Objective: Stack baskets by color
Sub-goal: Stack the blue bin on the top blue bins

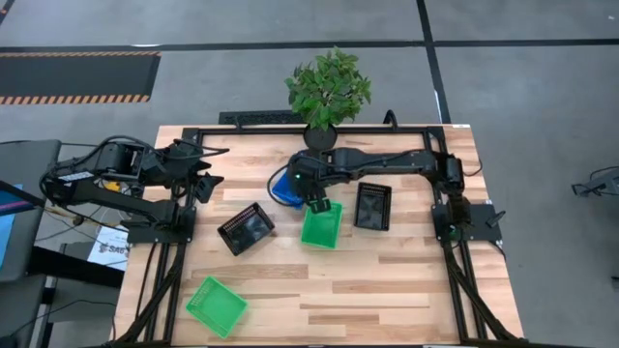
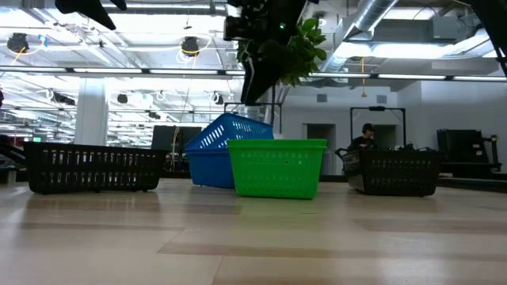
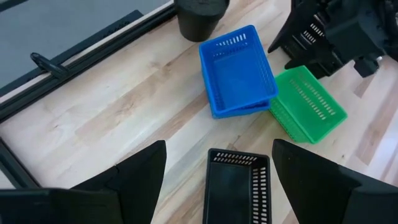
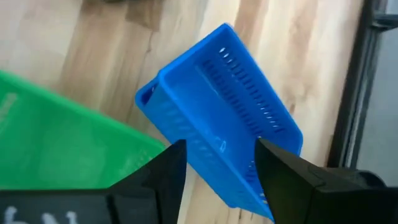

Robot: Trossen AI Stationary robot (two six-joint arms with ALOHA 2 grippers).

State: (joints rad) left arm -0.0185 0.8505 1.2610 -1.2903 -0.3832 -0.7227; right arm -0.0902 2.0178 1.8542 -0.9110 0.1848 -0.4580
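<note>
A blue basket (image 3: 237,70) lies tilted at the table's middle, apparently askew on another blue one; in the low view the blue basket (image 2: 226,146) has one end raised. A green basket (image 1: 321,224) stands against its near side. My right gripper (image 4: 221,144) hangs open above the blue basket (image 4: 217,106), clear of it, as the low view of my right gripper (image 2: 257,83) shows. Black baskets lie to the left (image 1: 246,228) and right (image 1: 372,206). A second green basket (image 1: 216,305) sits near the front left. My left gripper (image 3: 219,146) waits open at the far left.
A potted green plant (image 1: 329,87) stands at the table's far edge, just behind the blue baskets. A black frame (image 1: 406,130) runs along the far and side edges. Bare wood (image 1: 387,290) lies at the near right.
</note>
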